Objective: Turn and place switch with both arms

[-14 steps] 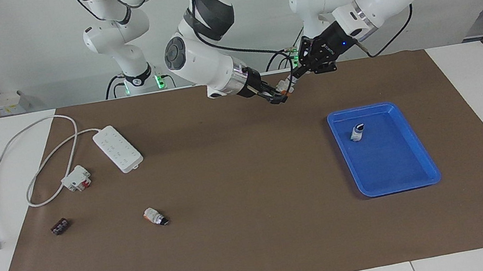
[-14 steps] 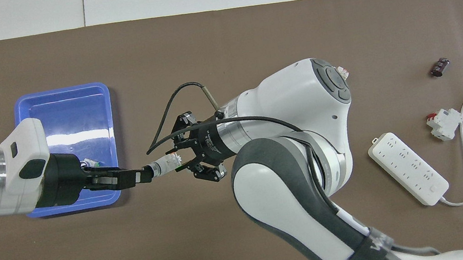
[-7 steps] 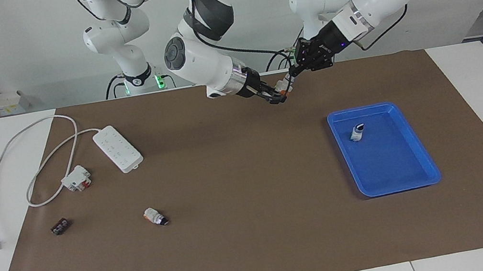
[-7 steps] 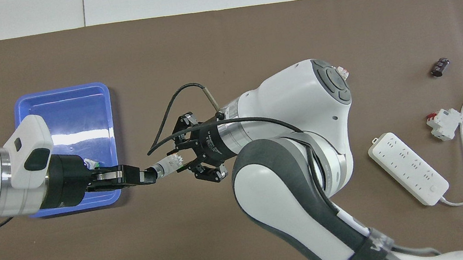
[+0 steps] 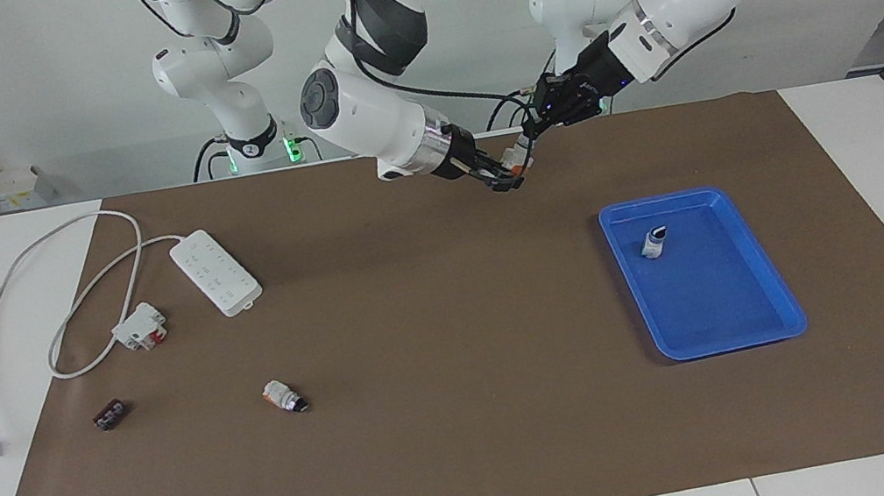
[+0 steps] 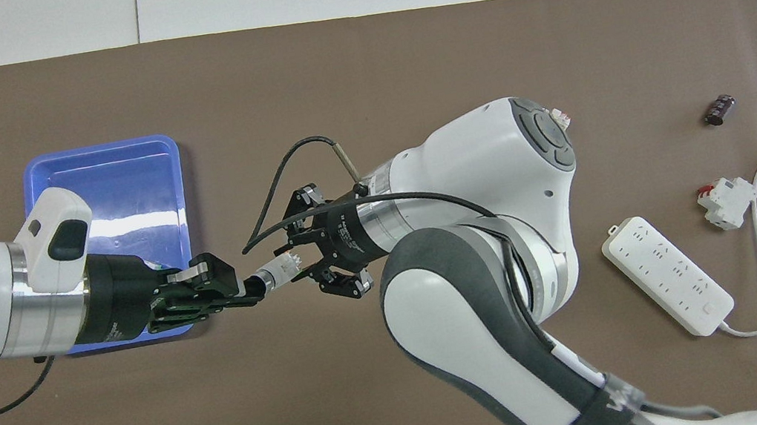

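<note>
A small switch (image 5: 518, 158) (image 6: 276, 271) hangs in the air between both grippers, over the mat beside the blue tray (image 5: 715, 347) (image 6: 99, 148). My right gripper (image 5: 509, 178) (image 6: 295, 266) is shut on its white and orange-red end. My left gripper (image 5: 531, 141) (image 6: 251, 289) is shut on its black knob end. A second switch (image 5: 654, 241) stands upright in the tray; my left arm hides it in the overhead view. A third switch (image 5: 283, 395) lies on the mat toward the right arm's end.
A white power strip (image 5: 215, 272) (image 6: 667, 276) with a looped cable lies toward the right arm's end. A white-and-red block (image 5: 139, 326) (image 6: 726, 202) sits beside it. A small dark block (image 5: 110, 415) (image 6: 719, 109) lies farther from the robots.
My left wrist has rolled about the switch's axis, and its gripper now shows a different side. The switch and my right gripper have stayed nearly in place.
</note>
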`<state>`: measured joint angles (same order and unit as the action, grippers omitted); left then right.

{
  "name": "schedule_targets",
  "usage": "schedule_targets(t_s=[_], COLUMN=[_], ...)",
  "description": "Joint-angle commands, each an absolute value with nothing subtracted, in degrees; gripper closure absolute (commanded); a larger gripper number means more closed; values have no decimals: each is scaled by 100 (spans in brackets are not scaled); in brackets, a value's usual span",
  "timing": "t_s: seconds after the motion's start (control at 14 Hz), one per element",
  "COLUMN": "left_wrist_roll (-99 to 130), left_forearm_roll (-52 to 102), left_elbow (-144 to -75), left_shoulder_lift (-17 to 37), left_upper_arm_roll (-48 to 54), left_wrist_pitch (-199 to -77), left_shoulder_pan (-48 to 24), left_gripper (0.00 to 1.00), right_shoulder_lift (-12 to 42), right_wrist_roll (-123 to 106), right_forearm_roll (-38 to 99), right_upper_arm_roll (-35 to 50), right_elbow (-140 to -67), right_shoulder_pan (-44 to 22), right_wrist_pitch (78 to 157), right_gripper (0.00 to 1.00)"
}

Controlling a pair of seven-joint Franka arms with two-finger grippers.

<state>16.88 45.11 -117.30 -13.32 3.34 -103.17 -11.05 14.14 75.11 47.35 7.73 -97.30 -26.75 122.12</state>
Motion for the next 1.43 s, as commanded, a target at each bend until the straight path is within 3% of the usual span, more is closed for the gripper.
schedule_targets(t_s=[0.0, 1.36], left_wrist_roll=[2450, 6618], left_forearm_roll=[4729, 4781], left_elbow=[-11795, -11777], left_shoulder_lift=[-1380, -1318], left_upper_arm_roll=[395, 536], left_wrist_pitch=[-10177, -11083], left_shoulder_pan=[-1266, -1257], left_gripper=[100, 100], right_shoulder_lift=[1362, 1362], right_wrist_roll=[7462, 7462], right_forearm_roll=[4764, 4764], right_upper_arm_roll=[817, 817], right_elbow=[-9677, -9677], right_shoulder_pan=[-2698, -2698], right_wrist_pitch=[12375, 12366], right_gripper=[100, 100])
